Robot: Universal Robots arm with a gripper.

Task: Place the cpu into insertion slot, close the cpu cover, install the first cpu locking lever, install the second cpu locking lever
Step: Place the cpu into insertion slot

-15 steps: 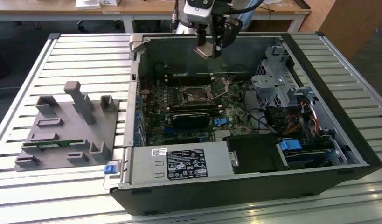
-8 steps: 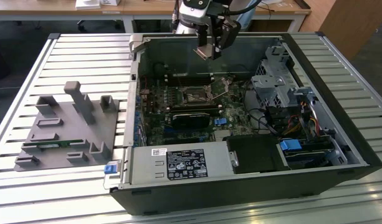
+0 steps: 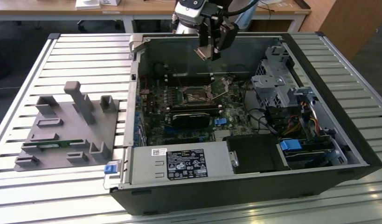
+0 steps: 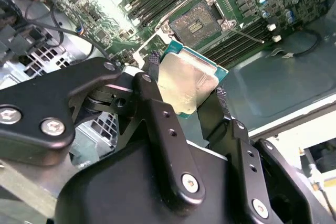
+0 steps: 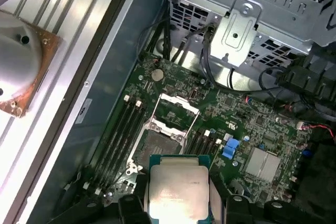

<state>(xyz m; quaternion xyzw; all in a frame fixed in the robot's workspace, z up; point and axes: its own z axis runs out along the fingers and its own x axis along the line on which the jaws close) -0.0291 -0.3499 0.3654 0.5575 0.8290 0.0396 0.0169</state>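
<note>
While the gripper (image 4: 186,80) pinches the cpu (image 4: 184,90) by two opposite edges, the chip hangs over the open computer case (image 3: 340,140), in the upper middle of the exterior view, well above the green motherboard (image 5: 262,124). The insertion slot (image 5: 157,145) lies bare and apart from the chip, with the cpu cover (image 5: 179,103) swung open beside it. In the first wrist view the chip's edges appear slightly turned against the socket's. I judge the main risk to be a skewed or tilted descent: a corner landing first could damage the socket contacts, or the chip could catch the raised cover.
</note>
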